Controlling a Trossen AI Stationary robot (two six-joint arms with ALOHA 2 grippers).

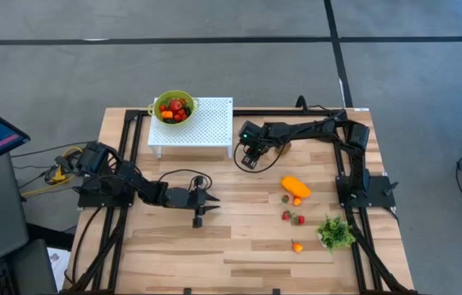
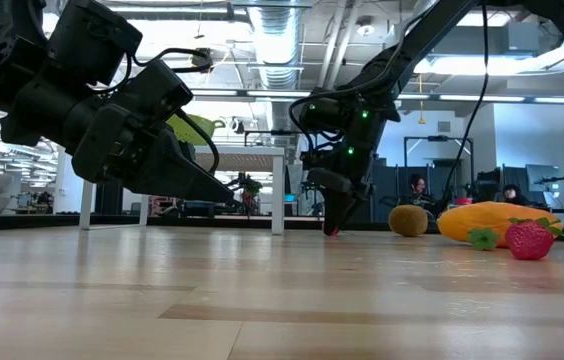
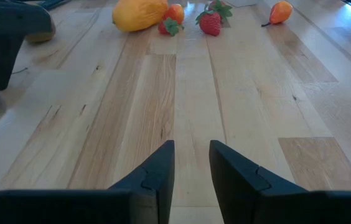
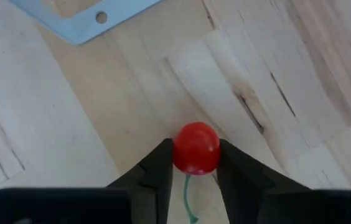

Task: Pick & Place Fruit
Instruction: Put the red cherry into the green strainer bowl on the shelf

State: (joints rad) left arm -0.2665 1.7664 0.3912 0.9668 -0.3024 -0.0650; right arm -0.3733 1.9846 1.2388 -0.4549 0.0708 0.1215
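Observation:
My right gripper stands near the white perforated stand, shut on a small red cherry with a green stem. On the stand sits a green bowl with several fruit in it. To the right on the table lie an elongated orange fruit, three strawberries, a small orange piece and a kiwi-like oval. My left gripper hovers low at the table's middle left, narrowly open, with nothing between its fingers. My right gripper pinches the cherry's two sides between its two fingertips. The fingers come steeply from above, pointing down. In the low view the fingertips reach the table top, and the cherry sits down at the wood with its stem trailing back between the fingers.
A green leafy bunch lies at the right front of the table. The stand's metal foot plate is close beyond the cherry. Bare wood stretches across the table's front and middle.

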